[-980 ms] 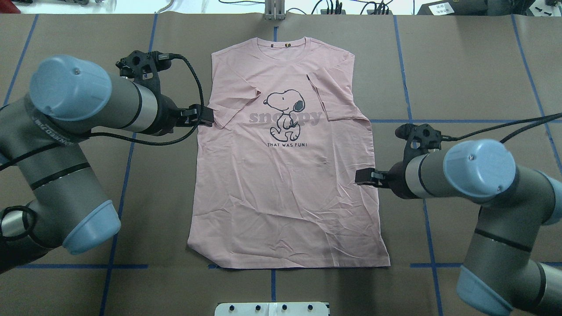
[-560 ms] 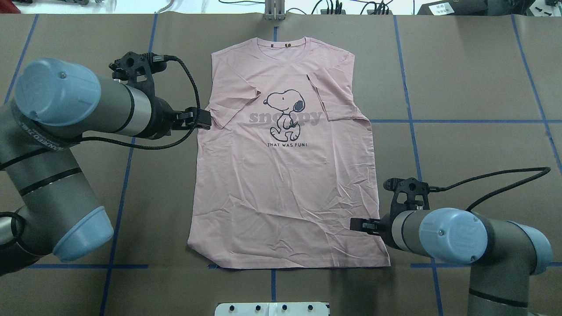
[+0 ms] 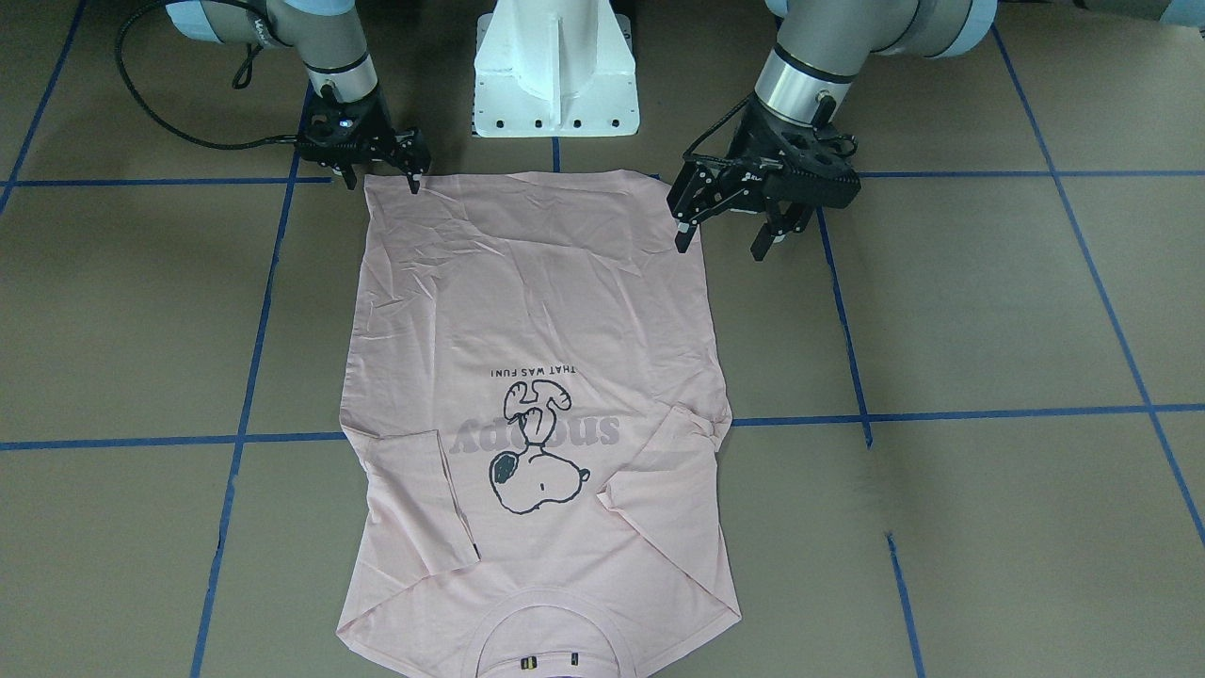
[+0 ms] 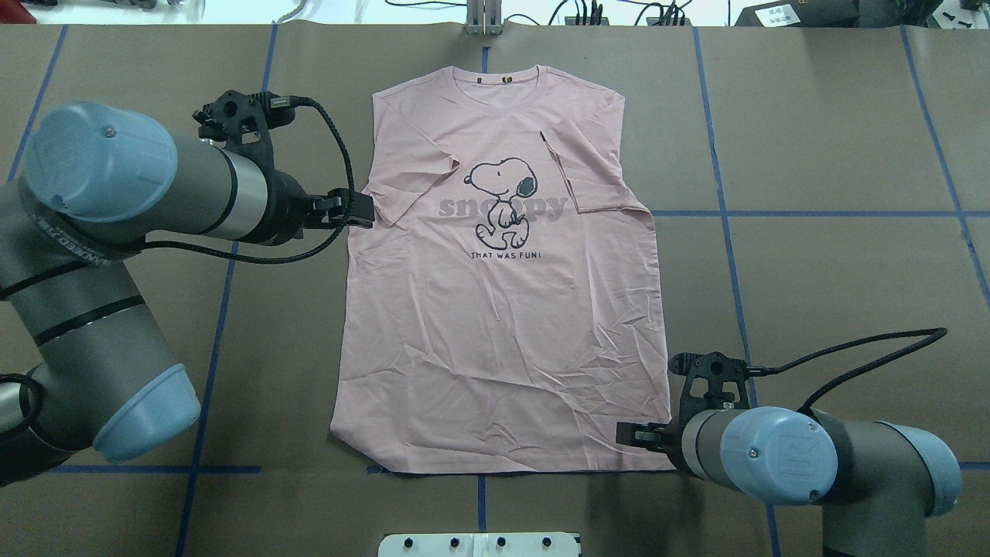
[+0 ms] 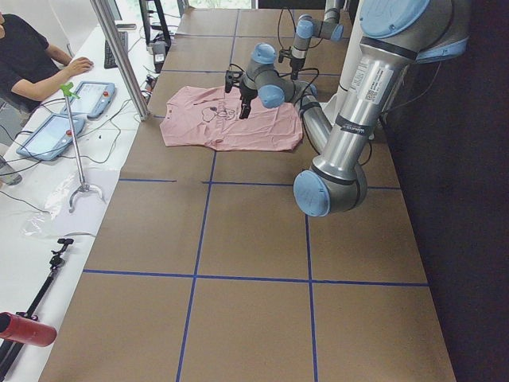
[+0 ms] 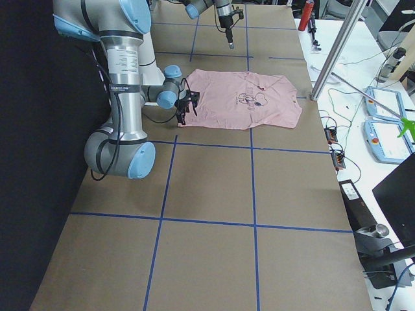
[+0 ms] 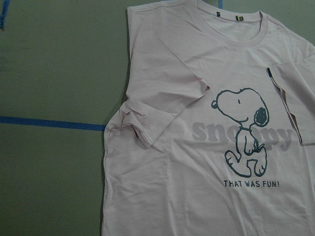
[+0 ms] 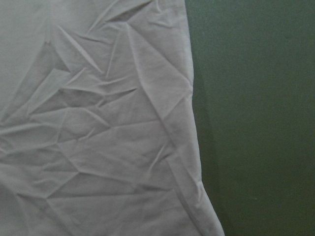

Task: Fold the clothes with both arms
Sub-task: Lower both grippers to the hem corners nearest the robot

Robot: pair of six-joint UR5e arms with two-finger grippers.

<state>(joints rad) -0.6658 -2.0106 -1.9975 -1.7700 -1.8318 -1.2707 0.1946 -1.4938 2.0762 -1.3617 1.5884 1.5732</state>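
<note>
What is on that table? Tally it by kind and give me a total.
Pink T-shirt: 1
Robot arms, left arm and right arm: 2
Tools, left tool and right tool: 2
White pedestal base: 1
Total: 6

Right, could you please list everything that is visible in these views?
Pale pink short-sleeved T-shirt with Snoopy print: one, pink, flat mid-table, both sleeves folded inward.
Brown paper-covered table: one, blue tape lines, under everything.
White pedestal base: one, white, at the table's robot-side edge.
Framed tablets: two, pale blue-grey, on the white side desk.
Person: one, black top, at that desk.
Grey-and-silver left arm: one, light-blue caps, jaws open, raised beside the shirt.
Grey-and-silver right arm: one, same colours, jaws open, low at hem corner.
</note>
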